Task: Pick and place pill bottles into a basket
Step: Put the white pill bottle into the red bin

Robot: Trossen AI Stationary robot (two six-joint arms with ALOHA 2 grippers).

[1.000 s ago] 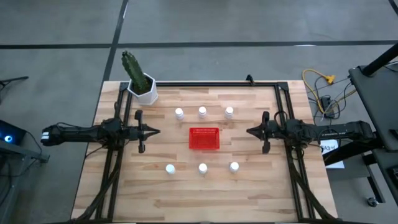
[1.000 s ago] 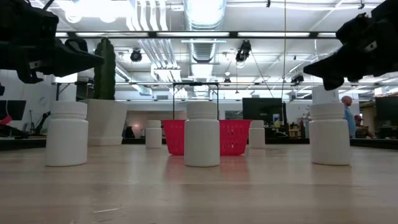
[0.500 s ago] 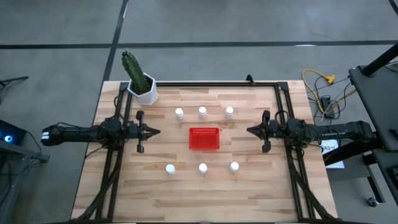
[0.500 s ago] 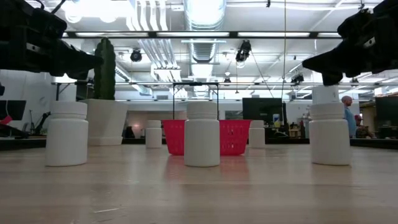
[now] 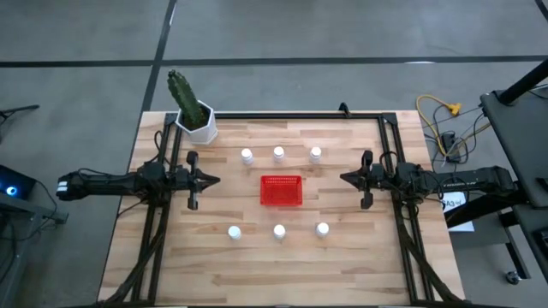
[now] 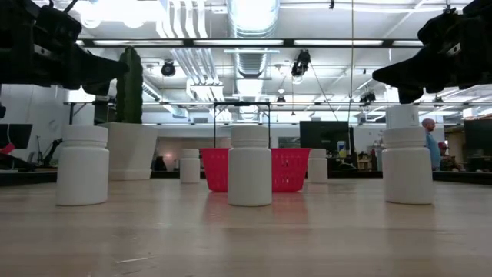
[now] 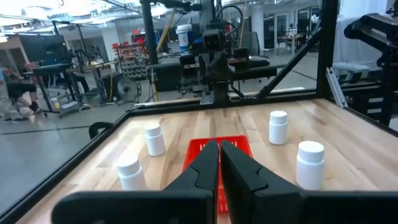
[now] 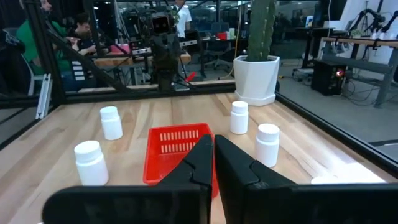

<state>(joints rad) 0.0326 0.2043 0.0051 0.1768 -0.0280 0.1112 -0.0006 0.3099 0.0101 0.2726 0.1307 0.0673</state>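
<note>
Six pill bottles [image 5: 279, 153], one red basket [image 5: 281, 191], empty

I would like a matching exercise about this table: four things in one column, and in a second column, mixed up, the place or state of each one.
Things:
1. basket
2. plant pot
3. left end effector
4. pill bottles

Places or states:
A. shut, holding nothing, above the table beside the basket
B. white, at a far corner of the table, with a cactus in it
C. in two rows of three, one on each side of the basket
D. red, empty, in the middle of the table

Right pairs: 1-D, 2-B, 3-A, 4-C
</note>
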